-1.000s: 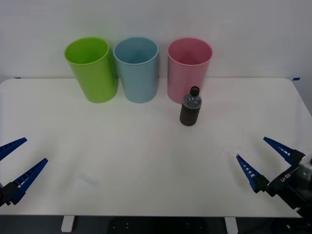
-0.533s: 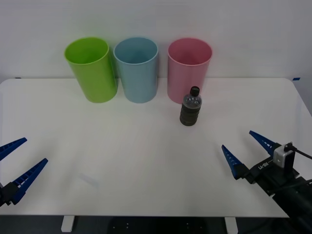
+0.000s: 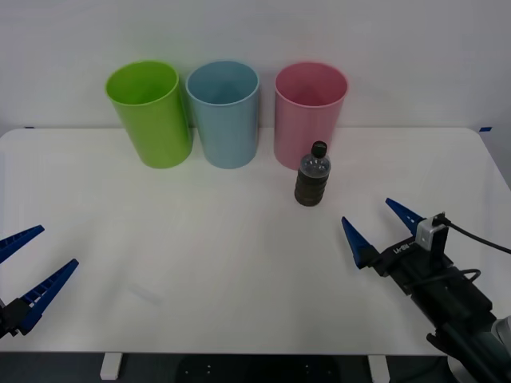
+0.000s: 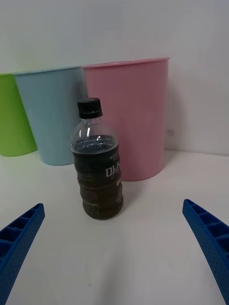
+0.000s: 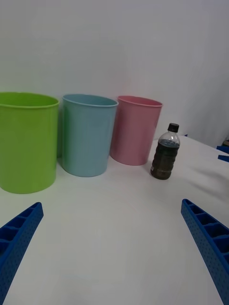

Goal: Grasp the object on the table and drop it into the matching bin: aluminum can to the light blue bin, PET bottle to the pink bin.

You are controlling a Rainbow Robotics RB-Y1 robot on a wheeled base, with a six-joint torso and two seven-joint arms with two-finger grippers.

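**Bottle upright before the pink bin, both grippers spread**

Bottle (image 3: 311, 174) stands upright on the table (image 3: 239, 239), black cap on top, dark ribbed body below; it sits just in front of the pink bin (image 3: 310, 112), slightly toward that bin's right side; whether the two touch I cannot tell; in my right wrist view the bottle (image 4: 97, 159) stands between my two blue fingers (image 4: 207, 238); my right gripper (image 3: 374, 226) hovers over the table nearer to me than the bottle and to its right, fingers wide apart, holding nothing; beside the pink bin, on its left, stands the light blue bin (image 3: 225, 112), and beyond that a lime green bin (image 3: 152, 112); my left gripper (image 3: 28, 267) waits far to the bottle's left, at the table's near edge, fingers also spread wide and empty.
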